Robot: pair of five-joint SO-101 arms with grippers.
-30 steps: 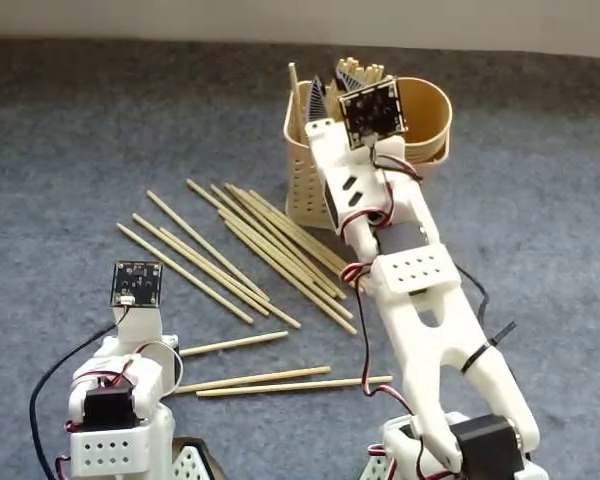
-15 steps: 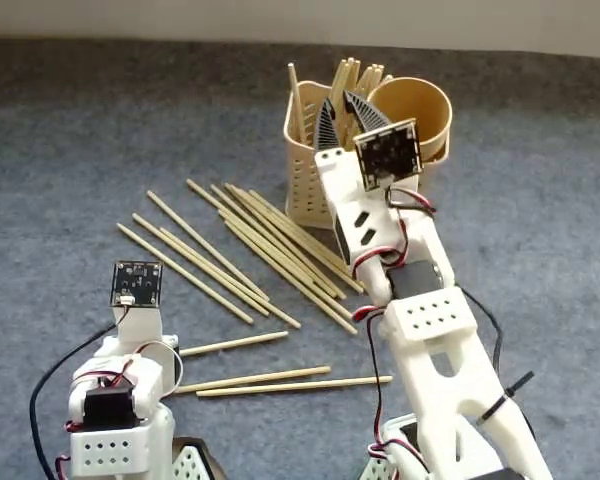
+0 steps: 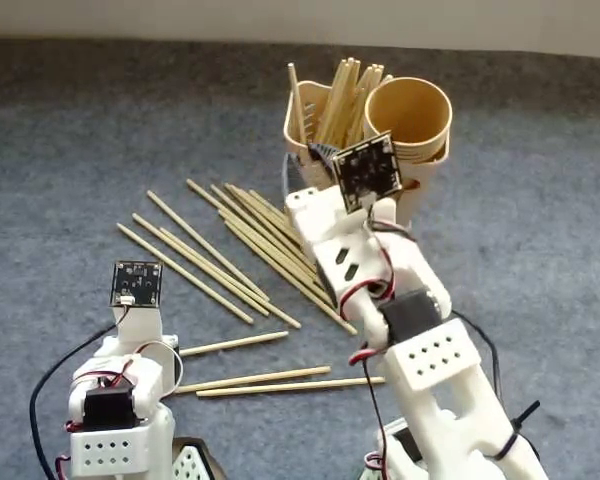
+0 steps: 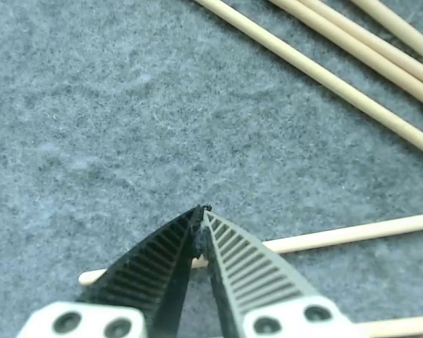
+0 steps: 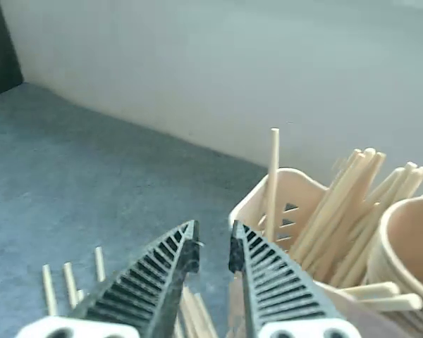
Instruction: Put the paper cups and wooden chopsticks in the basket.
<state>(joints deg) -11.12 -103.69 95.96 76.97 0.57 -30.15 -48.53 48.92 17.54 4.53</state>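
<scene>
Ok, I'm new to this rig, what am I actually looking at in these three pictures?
Two small robot arms sit side by side. The overhead picture shows both: the left arm and the right arm. The other two pictures come from cameras on each wrist. The left pincer is shut and empty above a loose chopstick. The right pincer is slightly open and empty near the basket, which holds paper cups and chopsticks. On the grey carpet lie more chopsticks.
</scene>
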